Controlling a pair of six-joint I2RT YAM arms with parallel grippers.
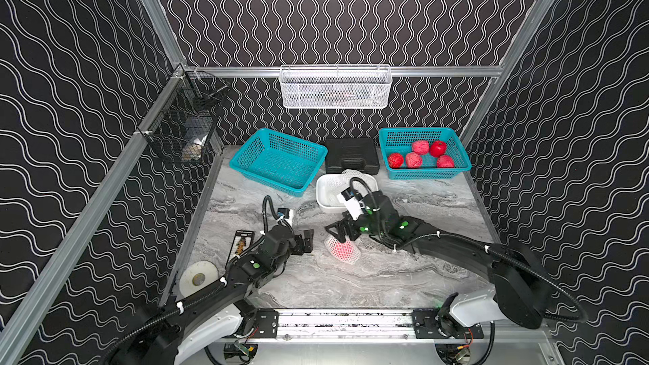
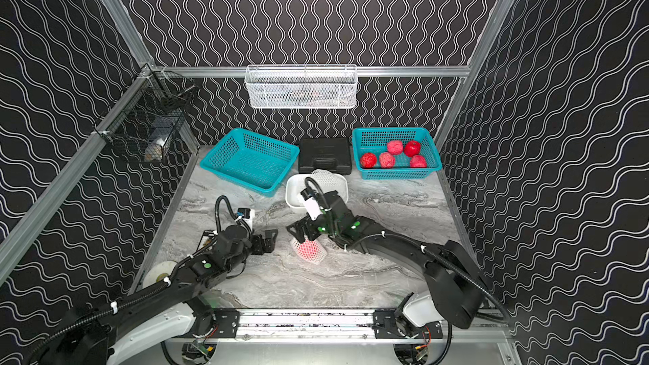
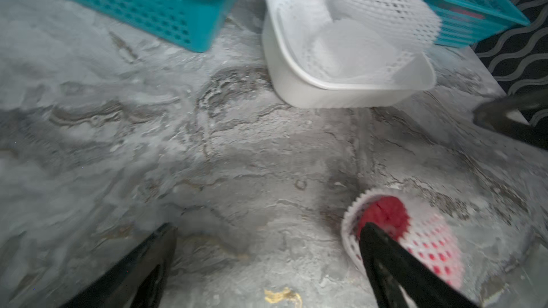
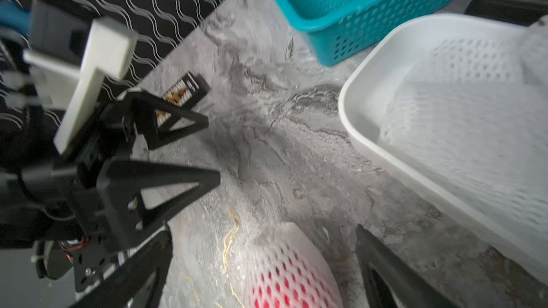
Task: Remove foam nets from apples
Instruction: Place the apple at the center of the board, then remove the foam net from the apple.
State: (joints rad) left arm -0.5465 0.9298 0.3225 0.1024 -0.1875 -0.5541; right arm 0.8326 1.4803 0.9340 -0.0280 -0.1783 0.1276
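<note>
Centre of bench (image 1: 351, 286): one apple (image 3: 385, 213) sleeved in its foam net (image 1: 351, 258), unstripped; right end effector (image 4: 263, 229) wide open astride it, left end effector (image 3: 268, 226) wide open just beside (both empty); next, probably: pin fruit, pull net.

My marbled table (image 1: 351, 279) carries a left teal basket (image 1: 268, 181), black case (image 1: 352, 156) and right teal basket (image 1: 426, 173) at the back, then a white tub (image 1: 321, 192), netted apple (image 1: 343, 251) and tape roll (image 1: 198, 277).

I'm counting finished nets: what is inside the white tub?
The white tub holds loose foam nets, one rising over its rim. Their count is unclear: blurred white on white, and the right arm covers part in both top views.
</note>
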